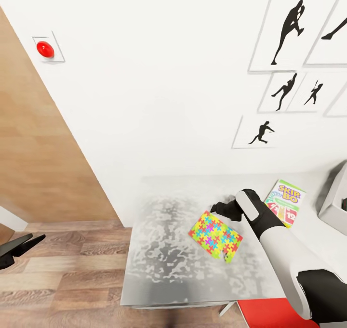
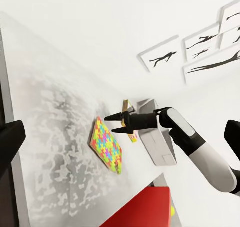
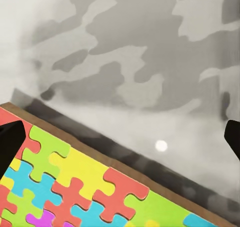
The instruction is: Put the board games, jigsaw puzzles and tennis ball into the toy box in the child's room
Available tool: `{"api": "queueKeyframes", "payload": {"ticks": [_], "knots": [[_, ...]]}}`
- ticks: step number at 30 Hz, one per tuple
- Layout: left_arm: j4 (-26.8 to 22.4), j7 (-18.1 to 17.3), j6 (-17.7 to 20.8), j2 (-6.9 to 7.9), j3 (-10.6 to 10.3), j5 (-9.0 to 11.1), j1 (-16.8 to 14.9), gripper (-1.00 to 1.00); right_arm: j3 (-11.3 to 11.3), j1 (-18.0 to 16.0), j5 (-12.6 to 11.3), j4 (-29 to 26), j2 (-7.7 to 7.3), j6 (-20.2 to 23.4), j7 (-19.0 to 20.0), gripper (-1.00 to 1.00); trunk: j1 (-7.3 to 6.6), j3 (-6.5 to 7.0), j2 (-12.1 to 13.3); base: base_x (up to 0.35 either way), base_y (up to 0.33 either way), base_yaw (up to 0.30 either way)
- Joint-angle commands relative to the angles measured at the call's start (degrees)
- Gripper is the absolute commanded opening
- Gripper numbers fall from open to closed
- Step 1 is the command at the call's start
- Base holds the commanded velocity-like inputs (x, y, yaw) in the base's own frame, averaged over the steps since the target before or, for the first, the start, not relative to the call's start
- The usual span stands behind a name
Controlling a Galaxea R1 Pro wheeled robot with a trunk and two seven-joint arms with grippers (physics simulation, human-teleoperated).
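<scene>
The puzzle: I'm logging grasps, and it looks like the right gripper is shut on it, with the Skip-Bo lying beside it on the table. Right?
Not quite. The right gripper is open and hovers at the puzzle without gripping it; the left wrist view shows its fingers spread and empty. The Skip-Bo does lie beside it on the table.

Right arm (image 1: 282, 243): glossy white shell, black joint bands; right gripper (image 2: 117, 123) matte black, two slim pointed fingers.
</scene>
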Motion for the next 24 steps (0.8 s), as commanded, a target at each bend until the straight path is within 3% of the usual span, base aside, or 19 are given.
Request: {"api": "queueKeyframes", "payload": {"ticks": [1, 24], "knots": [[-0.02, -0.26, 0.61, 0.01, 0.01, -0.11, -0.05, 1.0, 0.36, -0.02, -0.71, 1.12, -0.06, 0.12, -0.46, 1.0, 0.04, -0.11, -0.08, -0.008, 0.005, 0.0], [-0.02, -0.26, 0.61, 0.01, 0.01, -0.16, -0.05, 1.0, 0.36, 0.03, -0.71, 1.12, -0.06, 0.12, -0.48, 1.0, 0.04, -0.11, -0.08, -0.047, 0.06, 0.0]]}}
